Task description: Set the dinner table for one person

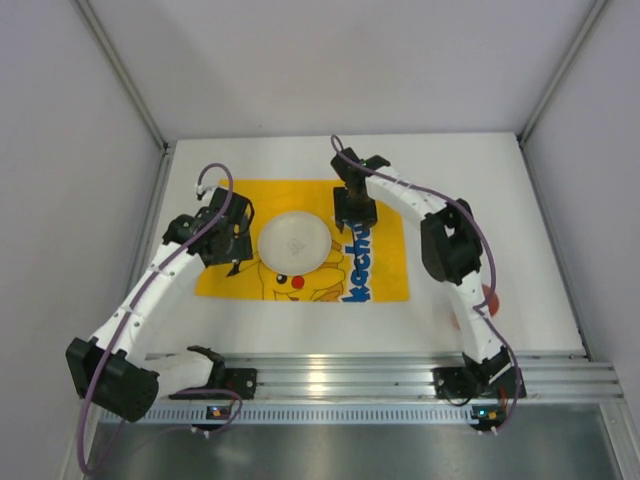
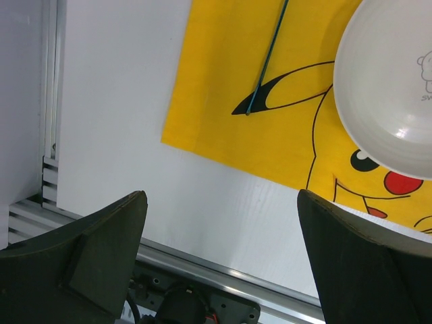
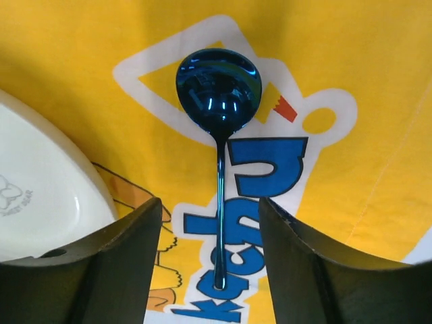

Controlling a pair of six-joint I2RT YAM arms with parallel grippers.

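Observation:
The white dinner table point(image 1: 470, 180) bears a yellow Pikachu-print cloth point(image 1: 385, 270) with a white plate point(image 1: 293, 241) at its middle. My right gripper point(image 1: 353, 210) hovers right of the plate. In the right wrist view it is open point(image 3: 210, 209), its fingers either side of the handle of a shiny blue spoon point(image 3: 219, 88) lying flat on the cloth, the plate point(image 3: 40, 196) to the left. My left gripper point(image 1: 225, 235) is open and empty point(image 2: 219, 202) left of the plate point(image 2: 391, 88). A thin blue utensil handle point(image 2: 266, 61) lies on the cloth point(image 2: 223, 101); its head is out of view.
A ribbed aluminium rail point(image 1: 400, 375) runs along the table's near edge, also in the left wrist view point(image 2: 223, 270). A red-orange object point(image 1: 490, 298) shows partly behind the right arm. Grey walls close in the table on three sides.

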